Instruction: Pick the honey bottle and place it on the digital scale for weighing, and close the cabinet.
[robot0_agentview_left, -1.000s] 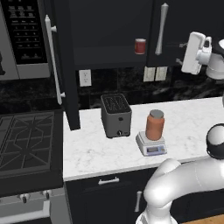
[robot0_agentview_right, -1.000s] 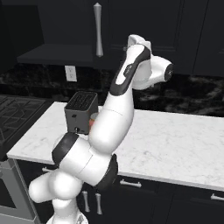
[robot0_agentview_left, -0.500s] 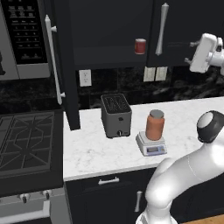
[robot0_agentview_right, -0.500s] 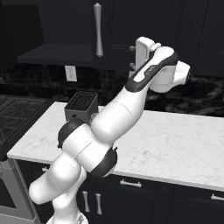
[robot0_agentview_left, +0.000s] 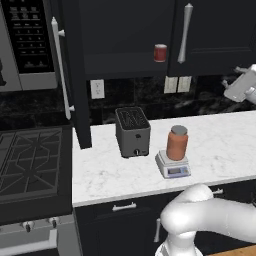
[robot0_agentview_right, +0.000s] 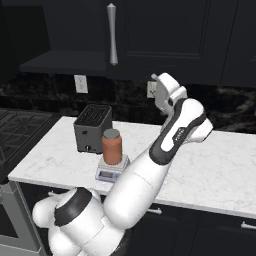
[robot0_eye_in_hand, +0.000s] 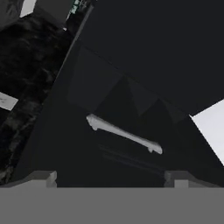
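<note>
- Two jobs make up this task, and the first looks done: the honey bottle (robot0_agentview_left: 177, 143) stands upright on the digital scale (robot0_agentview_left: 173, 165), which sits on the counter (robot0_agentview_left: 220, 145) just to the right of the toaster (robot0_agentview_left: 132, 132).
- Nothing touches the bottle; the gripper (robot0_eye_in_hand: 109, 177) is well apart from it, raised above the counter and to the right of the toaster.
- From the hand view, the two finger tips sit far apart at the bottom corners with nothing between them, so the tool is spread wide and empty.
- That same view looks onto a dark cabinet face with a silver bar handle (robot0_eye_in_hand: 124, 134) lying slantwise ahead of the fingers, not yet reached.
- The cabinet (robot0_agentview_left: 125, 35) above the toaster is open: its left door (robot0_agentview_left: 75, 75) stands swung out edge-on, just left of the toaster, and the inner shelf with a small red can (robot0_agentview_left: 160, 52) is exposed.
- Closing the cabinet is the step in hand, I judge.
- Next, the arm needs to get behind or beside that swung-out door and push it flat against the cabinet front, keeping clear of the bottle and toaster below.
</note>
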